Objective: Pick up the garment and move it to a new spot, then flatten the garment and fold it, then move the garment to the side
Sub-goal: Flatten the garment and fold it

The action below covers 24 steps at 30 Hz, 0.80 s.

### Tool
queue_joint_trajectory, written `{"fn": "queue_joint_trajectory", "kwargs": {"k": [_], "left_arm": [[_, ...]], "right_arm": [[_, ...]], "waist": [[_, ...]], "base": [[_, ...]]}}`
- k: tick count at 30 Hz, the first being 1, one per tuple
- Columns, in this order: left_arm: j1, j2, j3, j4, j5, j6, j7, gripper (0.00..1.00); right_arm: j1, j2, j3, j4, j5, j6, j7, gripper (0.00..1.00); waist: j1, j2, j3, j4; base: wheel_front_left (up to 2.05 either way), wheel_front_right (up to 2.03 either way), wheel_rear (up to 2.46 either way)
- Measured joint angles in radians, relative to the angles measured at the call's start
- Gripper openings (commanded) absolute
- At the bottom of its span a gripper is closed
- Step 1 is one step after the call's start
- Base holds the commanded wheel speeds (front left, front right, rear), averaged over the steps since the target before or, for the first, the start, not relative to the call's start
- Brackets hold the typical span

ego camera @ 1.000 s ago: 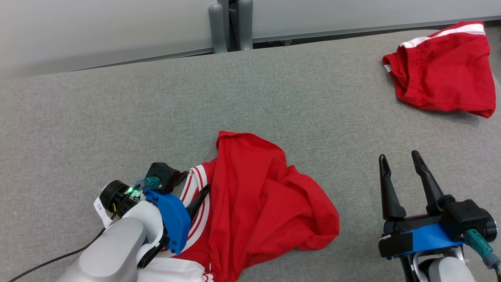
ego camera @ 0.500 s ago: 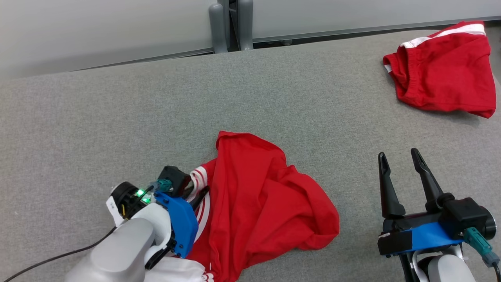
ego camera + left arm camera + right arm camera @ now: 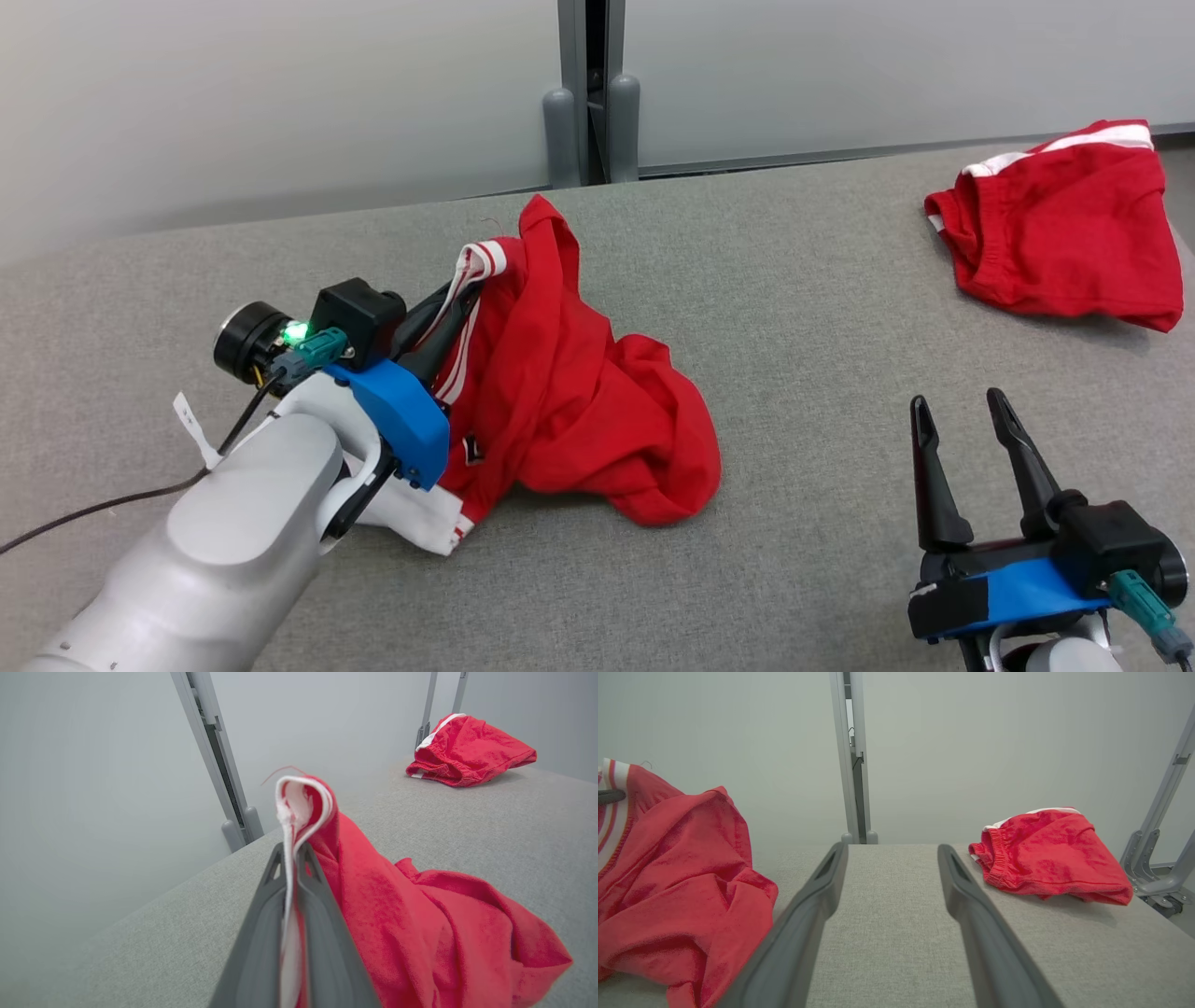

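Observation:
The garment [image 3: 569, 401] is a red shirt with a white-striped edge, crumpled on the grey table [image 3: 803, 280]. My left gripper [image 3: 455, 301] is shut on that striped edge and holds it raised, while the rest of the cloth trails down onto the table. In the left wrist view the white band [image 3: 294, 802] loops out above the closed left gripper [image 3: 292, 851], and the red cloth [image 3: 420, 919] hangs to its right. My right gripper [image 3: 962, 411] stands open near the front right, with nothing between its fingers [image 3: 822, 882]. The lifted garment [image 3: 682, 858] is to its left.
A second red garment, shorts with a white band [image 3: 1064, 233], lies at the table's far right corner [image 3: 1045, 854]. Grey frame posts [image 3: 588, 121] rise behind the far edge against a pale wall. Bare grey table lies between the two garments.
My left gripper has shut on the striped edge and lifted it up and away from me, dragging the cloth along. The head camera has tilted. The right gripper has stayed open and in place.

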Motion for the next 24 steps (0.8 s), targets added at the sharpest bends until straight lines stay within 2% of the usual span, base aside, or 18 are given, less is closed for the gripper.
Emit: {"fn": "queue_joint_trajectory", "kwargs": {"k": [4, 5, 9, 12, 19, 24], "left_arm": [[0.034, 0.049, 0.025, -0.140, 0.014, 0.068, -0.016, 0.00], [0.083, 0.077, 0.034, -0.226, 0.014, 0.109, -0.017, 0.00], [0.204, 0.120, 0.028, -0.408, 0.010, 0.193, -0.013, 0.00], [0.270, 0.149, 0.015, -0.517, 0.010, 0.236, 0.007, 0.00], [0.301, 0.194, 0.012, -0.647, 0.014, 0.289, 0.042, 0.00], [0.289, 0.230, 0.035, -0.665, 0.017, 0.300, 0.047, 0.00]], "right_arm": [[0.024, 0.000, -0.002, -0.001, 0.003, 0.000, 0.001, 1.00], [0.036, 0.000, -0.003, -0.002, 0.010, 0.000, 0.001, 1.00], [0.059, 0.000, -0.010, -0.005, 0.018, 0.000, -0.001, 1.00], [0.064, 0.000, -0.016, -0.007, 0.018, 0.000, -0.001, 1.00], [0.063, 0.000, -0.014, -0.011, 0.015, 0.000, 0.008, 1.00], [0.059, 0.000, -0.009, -0.012, 0.016, 0.000, 0.008, 1.00]], "waist": [[0.0000, 0.0000, -0.032, 0.013], [0.0000, 0.0000, -0.043, 0.020], [-0.0001, 0.0000, -0.050, 0.034], [0.0000, 0.0000, -0.048, 0.045], [-0.0001, 0.0000, -0.048, 0.062], [0.0000, 0.0000, -0.038, 0.057]], "base": [[0.00, 0.00, 0.00], [0.00, 0.00, 0.00], [0.00, 0.00, 0.00], [0.00, 0.00, 0.00], [0.00, 0.00, 0.00], [0.00, 0.00, 0.00]]}}
